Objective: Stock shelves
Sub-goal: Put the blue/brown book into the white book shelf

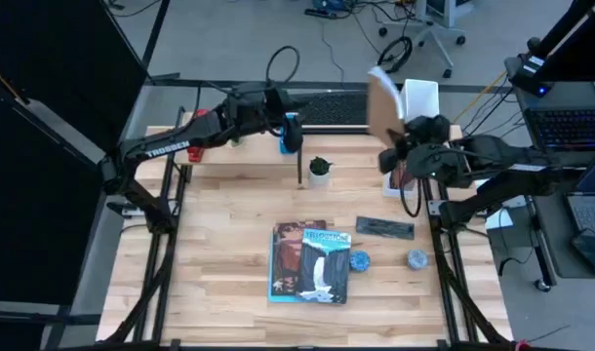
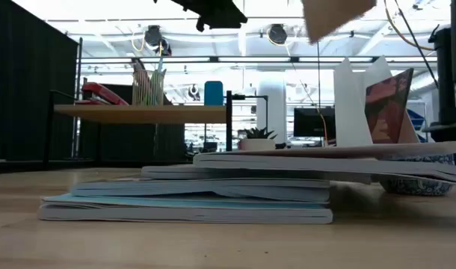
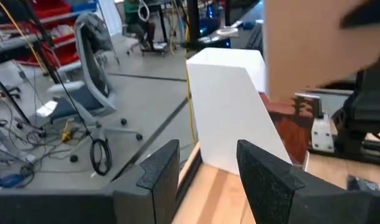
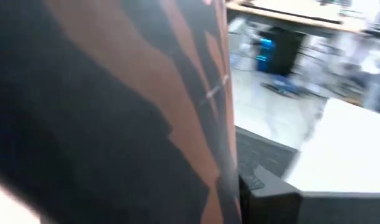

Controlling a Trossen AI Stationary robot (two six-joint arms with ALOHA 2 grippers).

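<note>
L end effector [image 3: 205, 180] open; R arm raised, far right.

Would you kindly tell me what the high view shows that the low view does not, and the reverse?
Only the high view shows both arms: the left pincer above the shelf, the right pincer carrying a brown book near the white file holder.

Only the low view clearly shows the shelf's red stapler and pen cup.

Both show the magazine stack and small plant.
</note>
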